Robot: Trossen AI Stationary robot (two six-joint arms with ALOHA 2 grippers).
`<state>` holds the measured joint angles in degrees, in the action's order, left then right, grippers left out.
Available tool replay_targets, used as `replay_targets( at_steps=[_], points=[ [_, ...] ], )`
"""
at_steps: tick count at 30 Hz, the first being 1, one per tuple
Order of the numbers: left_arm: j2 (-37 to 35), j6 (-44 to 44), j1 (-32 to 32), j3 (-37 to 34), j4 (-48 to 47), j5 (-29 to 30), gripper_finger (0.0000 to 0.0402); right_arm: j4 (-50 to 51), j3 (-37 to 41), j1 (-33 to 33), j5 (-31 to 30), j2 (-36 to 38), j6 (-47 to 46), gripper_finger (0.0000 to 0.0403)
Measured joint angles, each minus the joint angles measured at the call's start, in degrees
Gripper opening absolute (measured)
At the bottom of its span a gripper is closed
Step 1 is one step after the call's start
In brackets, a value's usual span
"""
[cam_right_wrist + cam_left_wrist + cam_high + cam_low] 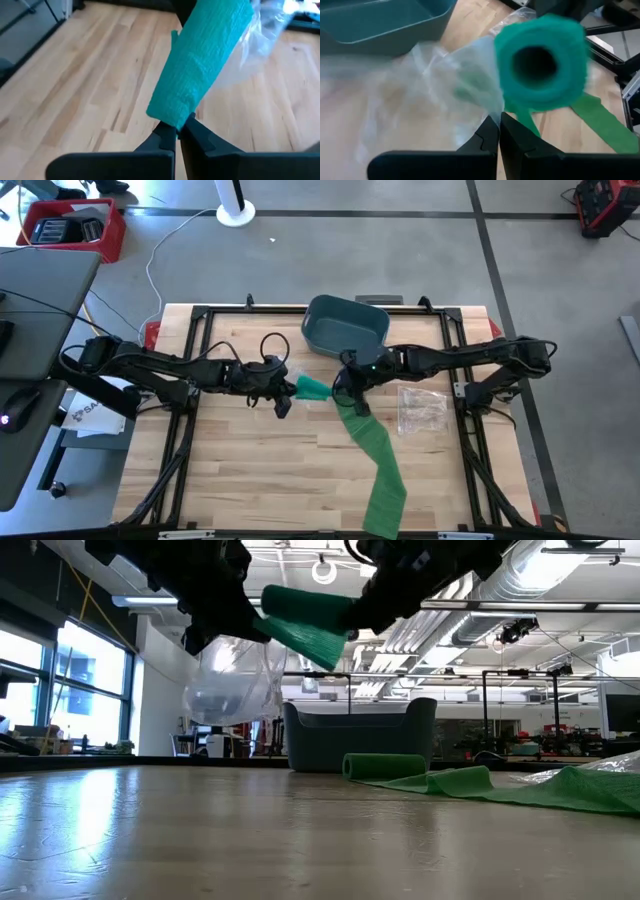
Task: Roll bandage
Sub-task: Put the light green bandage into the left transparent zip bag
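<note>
Loose green bandage strip (378, 470) is trailed toward the near edge; its rolled end (314, 387) lies on the table; a separate teal roll, axis left-right, is clamped in right gripper (345, 390), the left pinching a plastic bag (420, 95).

Both pincers (283, 402) (352, 392) shut, raised mid-table.

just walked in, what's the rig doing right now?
Both arms meet over the middle of the wooden table, working a green bandage. The right gripper is shut on the rolled green bandage tube, held up in the air. The left gripper is shut on a clear plastic bag right beside the roll. Another green bandage's long unrolled tail trails across the table toward its front edge. A teal plastic bin sits behind, and another clear plastic wrapper lies near the right arm.
</note>
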<state>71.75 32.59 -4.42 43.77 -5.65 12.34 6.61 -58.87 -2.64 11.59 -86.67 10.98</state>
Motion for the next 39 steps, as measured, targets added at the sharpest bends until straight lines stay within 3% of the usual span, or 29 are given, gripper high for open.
replay_targets(
  at_steps=[21, 25, 31, 35, 39],
  points=[
    [0.0, 1.25, -0.09, 0.0, 4.81, -1.75, 0.0, 9.01, -0.09, 0.19, -3.77, -1.45, 1.03, 0.0],
    [0.0, 2.55, 0.16, 0.0, 5.02, -1.93, 0.0, 8.59, -0.09, 1.05, -1.88, -4.27, 2.89, 0.0],
    [1.28, 4.01, 1.69, 0.04, 5.07, -5.76, 0.0, 1.58, -0.09, 1.67, -1.29, -6.12, 2.95, 0.0],
    [4.09, 4.74, 2.61, 0.11, 6.13, -8.72, 0.0, 2.07, -1.95, 0.63, -0.9, -6.14, 0.27, 0.0],
    [6.83, 4.71, 3.48, 0.11, 9.42, -10.38, 0.0, 2.58, -3.76, -1.16, 3.39, -6.79, -2.45, 0.0001]
  ],
)
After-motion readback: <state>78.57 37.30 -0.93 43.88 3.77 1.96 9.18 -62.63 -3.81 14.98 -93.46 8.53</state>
